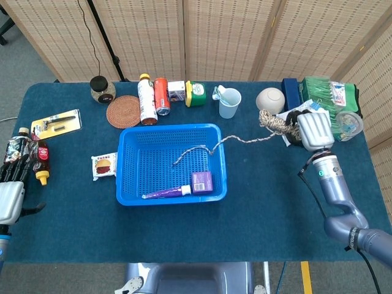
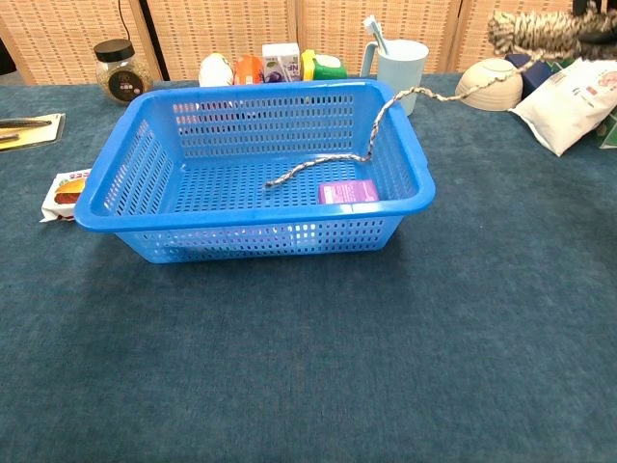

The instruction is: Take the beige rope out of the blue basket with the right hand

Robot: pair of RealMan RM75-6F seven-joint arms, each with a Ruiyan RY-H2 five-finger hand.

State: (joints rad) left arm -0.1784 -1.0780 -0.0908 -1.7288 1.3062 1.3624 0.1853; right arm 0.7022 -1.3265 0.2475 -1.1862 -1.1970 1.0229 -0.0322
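No writing can be read in either view. The bottles, cans and cartons (image 1: 165, 95) along the upper middle of the head view, the white packet (image 2: 571, 106) at the chest view's right edge and the purple box (image 2: 348, 191) in the basket carry print too small to make out.

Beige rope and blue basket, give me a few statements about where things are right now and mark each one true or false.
1. The right robot hand holds the bundled end of the rope. True.
2. The rope is completely out of the basket. False: its loose end still lies inside, and the strand trails over the basket's right rim.
3. A purple box sits in the basket. True.
4. The cup with the toothbrush stands inside the basket. False: it stands on the table behind the basket.
5. The left robot hand is reaching into the basket. False: it sits at the table's left edge, far from the basket.
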